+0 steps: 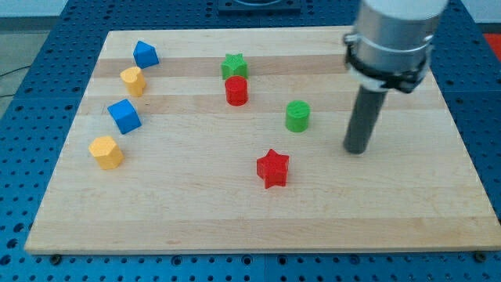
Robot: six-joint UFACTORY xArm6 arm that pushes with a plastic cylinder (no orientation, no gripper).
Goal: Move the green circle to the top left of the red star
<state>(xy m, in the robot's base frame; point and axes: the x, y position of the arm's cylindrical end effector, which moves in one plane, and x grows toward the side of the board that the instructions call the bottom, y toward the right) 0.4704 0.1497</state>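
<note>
Eight small blocks scattered over a pale wooden board (438, 211), itself on a blue pegged table (23, 196). No hand, no jaws on this arm: just a straight dark rod hanging from a grey cylinder (391, 31) at the upper right of the frame, with my tip (357, 150) down at the board, right of centre. Tip touching no block; nearest one the green circle (297, 116), just to its left and slightly higher in the frame, a clear strip of wood between them. Green circle a little right of centre, standing upright. Red star (272, 168) below it and slightly left, near but apart, in the lower middle of the frame. Green star (233, 65) at upper centre, with a red cylinder (236, 91) right beneath it, close or touching, hard to tell which. Over on the left side: a blue block (145, 54) uppermost, a yellow block (133, 81) just under it, another blue block (124, 116) lower down, and a second yellow block (106, 152) lowest, all four well apart from the tip.
</note>
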